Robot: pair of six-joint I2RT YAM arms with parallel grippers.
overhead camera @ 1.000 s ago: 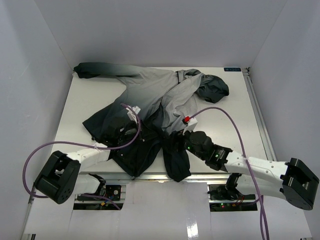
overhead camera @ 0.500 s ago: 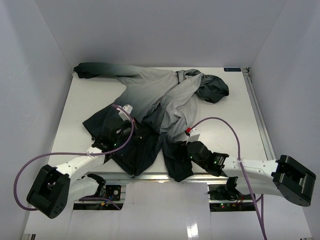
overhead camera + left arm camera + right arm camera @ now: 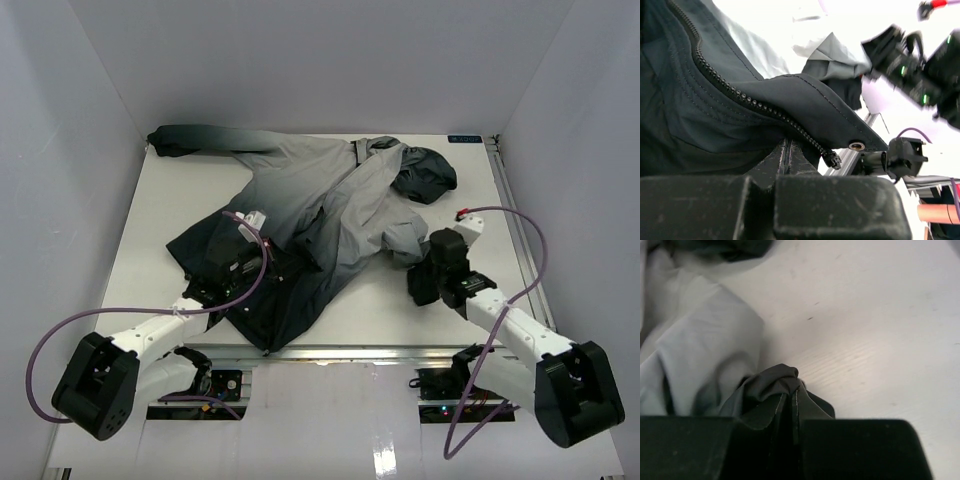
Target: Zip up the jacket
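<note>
The left gripper point(image 3: 785, 152) is pinching the dark hem beside the zipper teeth point(image 3: 737, 95), likely to anchor the bottom end. The jacket point(image 3: 320, 200) is lying spread across the table point(image 3: 390, 312). The right gripper point(image 3: 792, 399) is clamping a bunched dark fold, seemingly to move that sleeve aside.

The jacket point(image 3: 330, 195) lies spread on the bench point(image 3: 165, 210), hood at far right, one sleeve reaching the far-left corner. The left gripper point(image 3: 238, 262) clamps its near-left hem; the right gripper point(image 3: 425, 283), right of the body, pinches a fold.
</note>
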